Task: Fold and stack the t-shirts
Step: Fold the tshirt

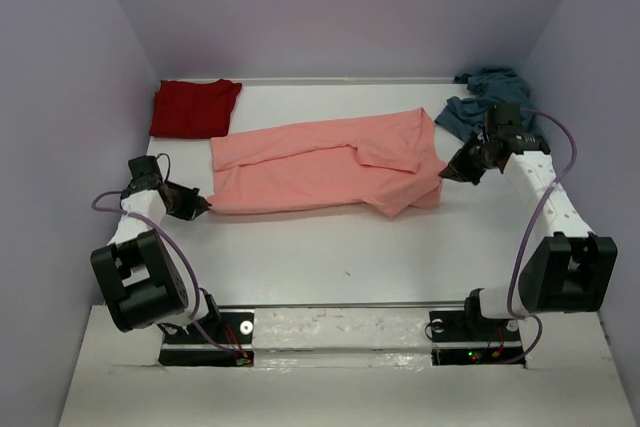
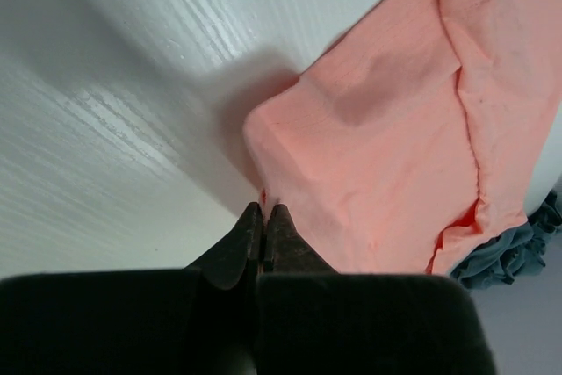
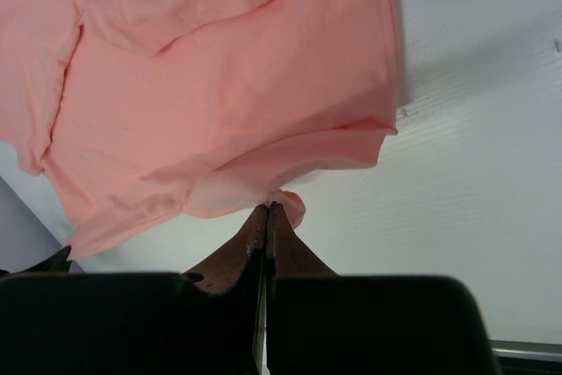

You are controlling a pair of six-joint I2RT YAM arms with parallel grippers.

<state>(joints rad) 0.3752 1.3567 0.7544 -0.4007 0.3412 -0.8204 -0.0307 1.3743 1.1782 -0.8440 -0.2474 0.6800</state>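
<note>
On the table (image 1: 330, 257) the pink shirt (image 1: 320, 162) lies spread across the middle. The red shirt (image 1: 193, 107) sits folded far left, and the teal shirt (image 1: 480, 97) is crumpled far right. The left pincer (image 1: 200, 207) and right pincer (image 1: 445, 175) are each clamped on one end of the pink shirt's near edge, the left by a sliver, I think. A fold looks in hand; next, both should lift together and carry that edge over.
</note>
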